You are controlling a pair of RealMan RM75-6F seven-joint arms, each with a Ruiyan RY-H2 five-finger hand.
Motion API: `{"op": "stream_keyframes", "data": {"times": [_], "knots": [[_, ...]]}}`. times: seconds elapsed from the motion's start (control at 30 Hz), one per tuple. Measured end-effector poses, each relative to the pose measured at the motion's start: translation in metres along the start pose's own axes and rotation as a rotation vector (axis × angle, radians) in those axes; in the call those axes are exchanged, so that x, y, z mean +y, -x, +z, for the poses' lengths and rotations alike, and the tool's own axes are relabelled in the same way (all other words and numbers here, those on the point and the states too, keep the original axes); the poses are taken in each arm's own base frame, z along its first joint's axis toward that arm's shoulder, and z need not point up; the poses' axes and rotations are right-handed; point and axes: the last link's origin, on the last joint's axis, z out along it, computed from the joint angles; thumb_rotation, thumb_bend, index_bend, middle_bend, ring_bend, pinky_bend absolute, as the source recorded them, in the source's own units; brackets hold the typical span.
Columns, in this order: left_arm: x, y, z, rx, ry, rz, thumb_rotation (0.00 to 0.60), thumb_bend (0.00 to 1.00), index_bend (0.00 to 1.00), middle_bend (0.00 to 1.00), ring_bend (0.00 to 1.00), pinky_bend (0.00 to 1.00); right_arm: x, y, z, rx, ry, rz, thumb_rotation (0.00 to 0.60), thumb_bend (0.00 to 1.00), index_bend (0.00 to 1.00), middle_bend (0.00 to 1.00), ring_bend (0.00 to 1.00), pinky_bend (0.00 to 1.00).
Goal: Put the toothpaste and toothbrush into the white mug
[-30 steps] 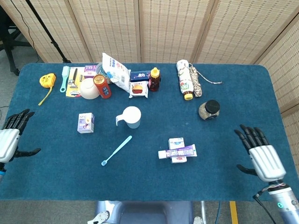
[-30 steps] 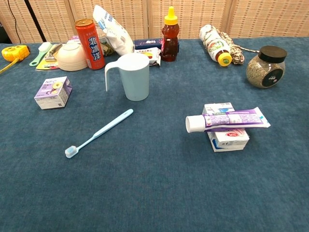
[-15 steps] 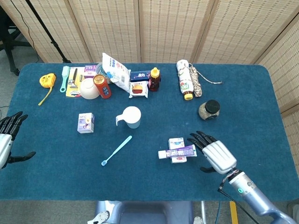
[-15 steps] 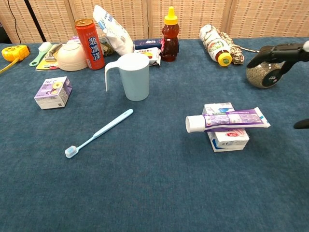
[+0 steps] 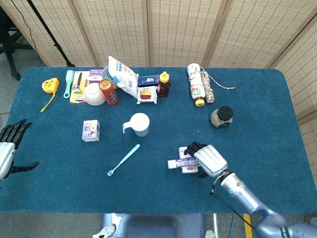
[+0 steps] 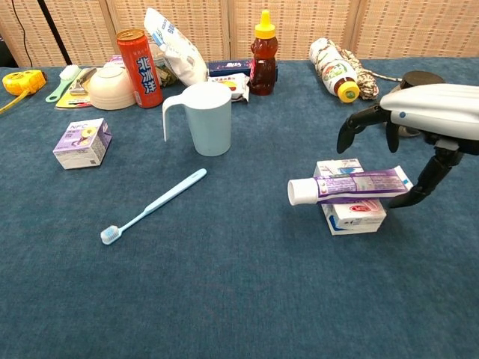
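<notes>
The white mug [image 5: 139,124] [image 6: 206,117] stands upright mid-table, handle to the left. A light-blue toothbrush [image 5: 124,159] [image 6: 153,205] lies flat in front of it, bristles toward the table's near edge. The purple-and-white toothpaste tube [image 5: 180,162] [image 6: 350,186] lies across a small white box [image 6: 352,213], cap pointing left. My right hand [image 5: 209,159] [image 6: 419,120] hovers over the tube's far end, fingers spread and arched above it, thumb down in front of the tube's tail, holding nothing. My left hand [image 5: 7,148] stays at the table's left edge, fingers apart and empty.
Along the back stand a red can [image 6: 139,57], a white bowl [image 6: 111,86], a snack bag [image 6: 174,46], a honey bottle [image 6: 263,53], a lying bottle [image 6: 331,66] and a glass jar [image 5: 222,116]. A small purple box [image 6: 82,143] sits left of the mug.
My right hand has swept leftward from the table's right side to just above the toothpaste tube. The left hand has drawn back slightly toward the left edge. Objects have not moved.
</notes>
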Motion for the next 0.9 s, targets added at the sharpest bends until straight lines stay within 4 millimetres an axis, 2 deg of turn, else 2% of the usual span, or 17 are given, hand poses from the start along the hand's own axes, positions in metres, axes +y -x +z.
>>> {"op": "stream_keyframes", "data": {"times": [0.17,0.47,0.9], "knots": [[-0.001,0.000,0.000,-0.002,-0.003,-0.003,0.600,0.02,0.00,0.00,0.00,0.00,0.002,0.008,0.013,-0.028,0.023,-0.002,0.600,0.02,0.35,0.33,0.25,0.47],[-0.002,-0.001,0.001,-0.004,-0.009,-0.009,0.600,0.02,0.00,0.00,0.00,0.00,0.005,0.015,0.023,-0.054,0.043,0.012,0.600,0.21,0.38,0.36,0.28,0.52],[-0.002,0.000,0.001,-0.009,-0.014,-0.009,0.600,0.02,0.00,0.00,0.00,0.00,-0.001,0.021,0.032,-0.077,0.024,0.021,0.600,0.32,0.47,0.43,0.35,0.56]]}}
